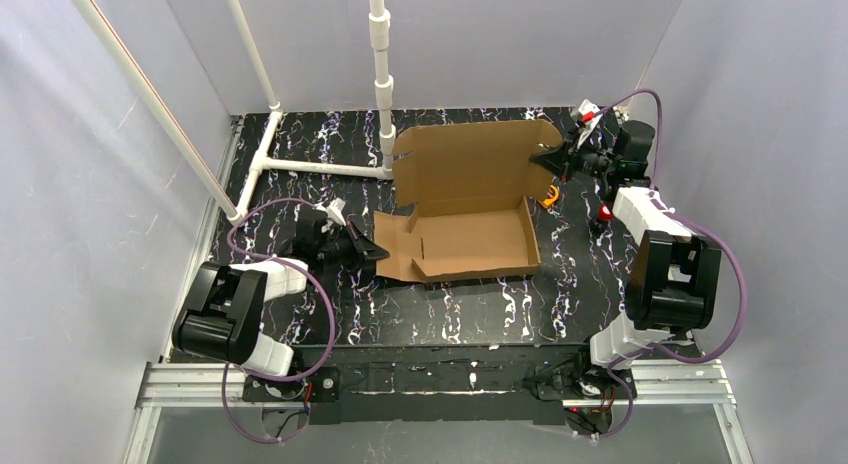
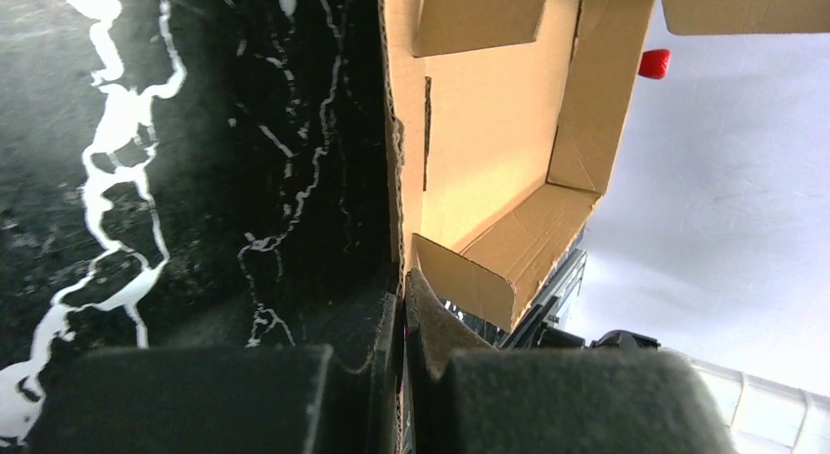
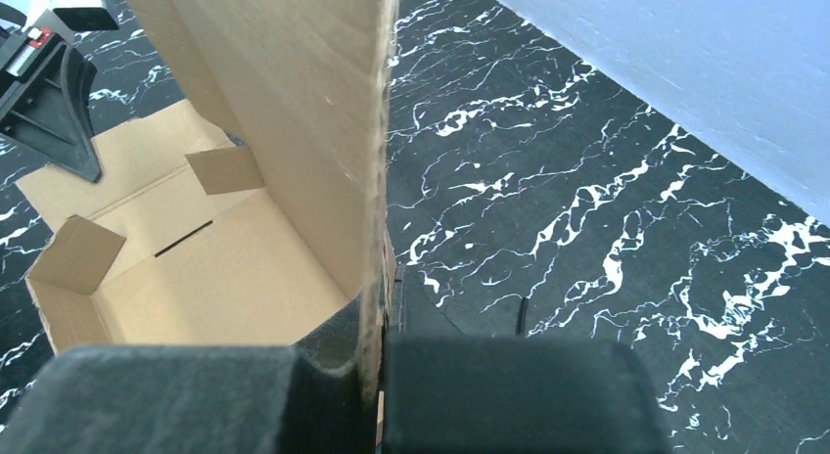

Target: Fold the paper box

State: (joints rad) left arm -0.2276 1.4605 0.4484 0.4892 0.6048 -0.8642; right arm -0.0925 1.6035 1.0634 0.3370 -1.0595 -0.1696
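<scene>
The paper box [image 1: 470, 239] sits centred on the table [image 1: 480, 314], lid [image 1: 470, 164] raised at 12 o'clock. The left end effector [image 1: 375, 252] pinches its 9 o'clock flap; the right end effector [image 1: 545, 159] pinches the lid's 3 o'clock edge. We judge the board light and stiff (creases excepted); we grip thin edges.

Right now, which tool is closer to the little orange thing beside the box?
Right. The right tool pinches the raised lid of the paper box, just beyond the orange thing. The left tool grips the opposite side wall, across the box from it.
</scene>
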